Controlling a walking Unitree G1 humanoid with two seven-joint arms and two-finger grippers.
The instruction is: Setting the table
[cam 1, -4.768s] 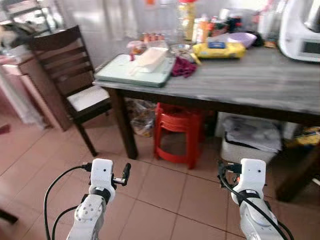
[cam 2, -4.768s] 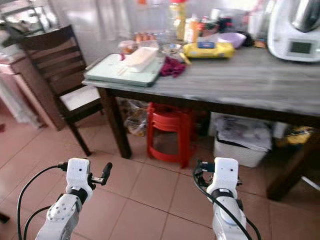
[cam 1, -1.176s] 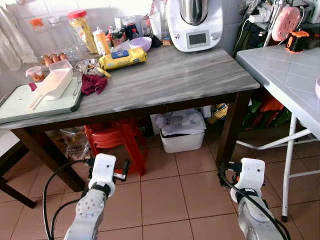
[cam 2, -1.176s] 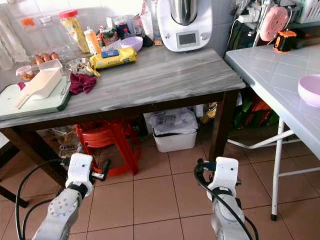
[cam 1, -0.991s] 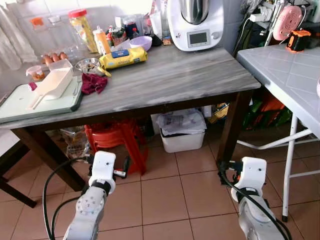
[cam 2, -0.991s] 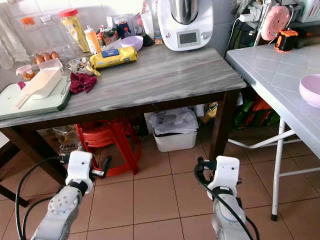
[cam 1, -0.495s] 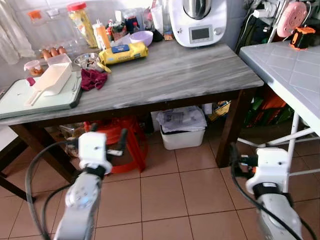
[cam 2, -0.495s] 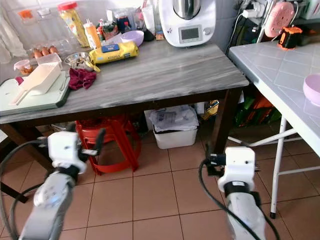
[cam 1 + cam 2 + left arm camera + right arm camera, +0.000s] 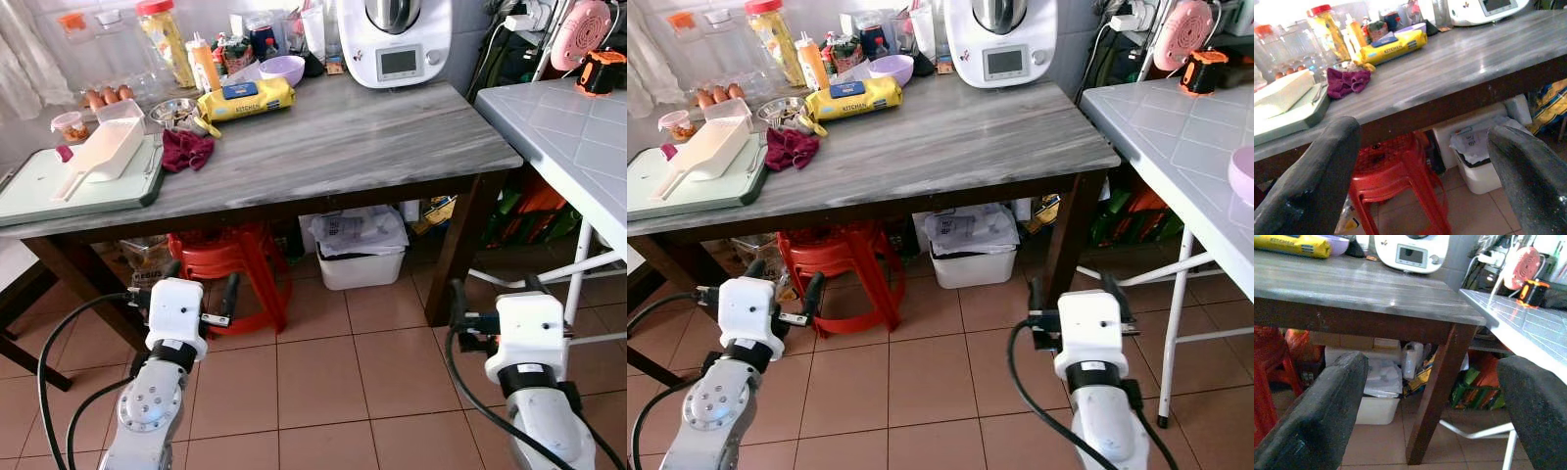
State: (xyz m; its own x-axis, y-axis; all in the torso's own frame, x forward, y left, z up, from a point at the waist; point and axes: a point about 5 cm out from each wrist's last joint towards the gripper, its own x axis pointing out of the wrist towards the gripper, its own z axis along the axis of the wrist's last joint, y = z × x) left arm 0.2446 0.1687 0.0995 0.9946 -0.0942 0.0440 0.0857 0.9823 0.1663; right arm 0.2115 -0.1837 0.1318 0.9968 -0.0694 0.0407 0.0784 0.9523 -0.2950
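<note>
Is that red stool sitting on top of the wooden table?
No, the red stool stands on the tiled floor underneath the wooden table, beside a white bin.

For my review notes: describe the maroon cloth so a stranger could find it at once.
On the grey wooden table, look toward its left end, beside the pale green tray. The maroon cloth lies crumpled there, in front of a small metal bowl; it is the one soft, dark red thing among containers.
</note>
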